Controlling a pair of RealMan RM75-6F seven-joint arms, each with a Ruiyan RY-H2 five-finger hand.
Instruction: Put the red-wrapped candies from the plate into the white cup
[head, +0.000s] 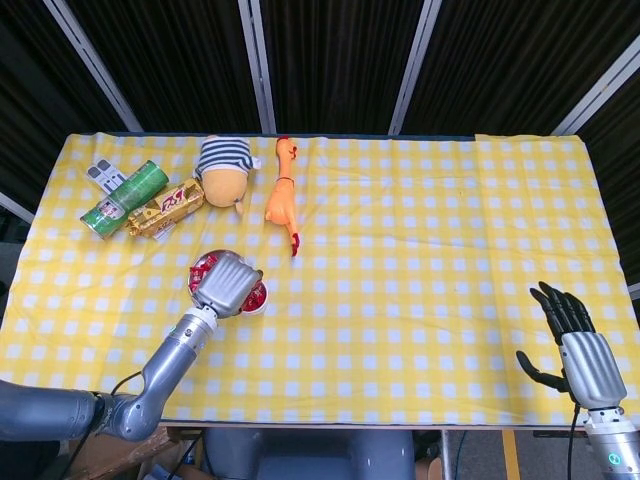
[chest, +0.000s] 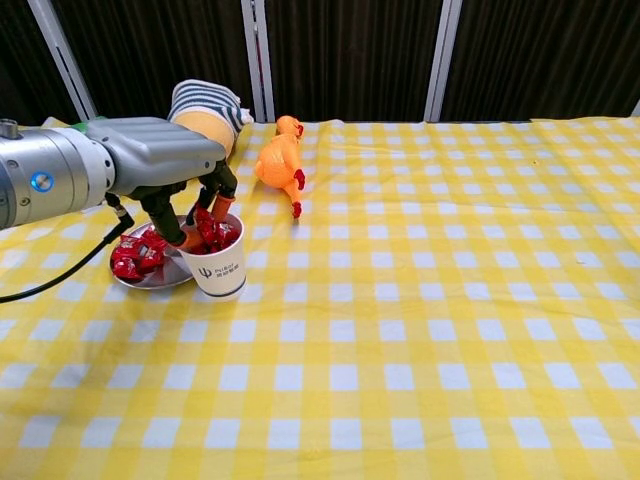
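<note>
Left robot hand is held over the white cup, candies pinched at the rim for dropping | plate touches cup, more candy on it | right robot hand idle, fingers spread, empty

Yellow-and-white checked tablecloth; red-wrapped candies on a silver plate; white cup with dark logo; orange rubber chicken; navy-and-white striped plush doll; green can; gold packet; grey-and-black left hand.
</note>
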